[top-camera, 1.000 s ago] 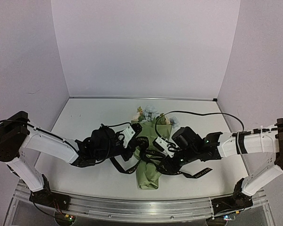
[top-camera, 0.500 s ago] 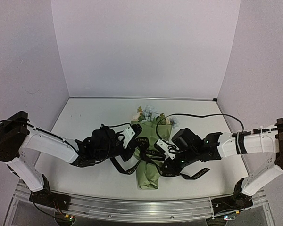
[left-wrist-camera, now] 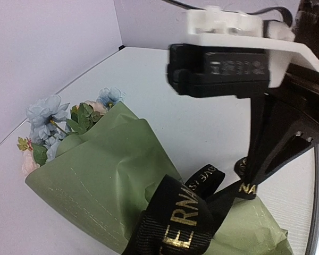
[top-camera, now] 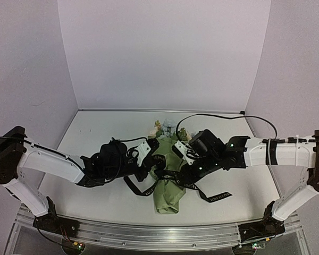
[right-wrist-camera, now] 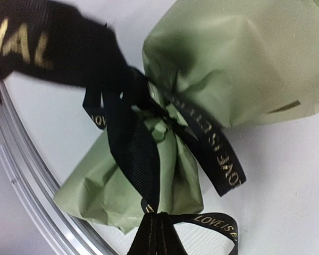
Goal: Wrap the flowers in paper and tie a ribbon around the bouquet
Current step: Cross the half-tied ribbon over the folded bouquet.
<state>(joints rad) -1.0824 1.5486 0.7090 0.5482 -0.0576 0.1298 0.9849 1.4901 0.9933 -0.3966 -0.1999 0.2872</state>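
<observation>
Your left fingers (top-camera: 155, 158) and right fingers (left-wrist-camera: 245, 171) are both clenched on the narrow black satin ribbon (right-wrist-camera: 133, 143). It cinches the olive-green paper bouquet cone (top-camera: 167, 194), which lies on the white worktop (top-camera: 95, 133) between them, pastel blooms (left-wrist-camera: 45, 114) beyond both fingers.

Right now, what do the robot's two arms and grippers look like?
The left arm and right arm are white tubular links with bulky black joint housings. The left gripper and right gripper are black with white plates. A thin black cable loops over the right arm, whose forearm wears a black band.
</observation>
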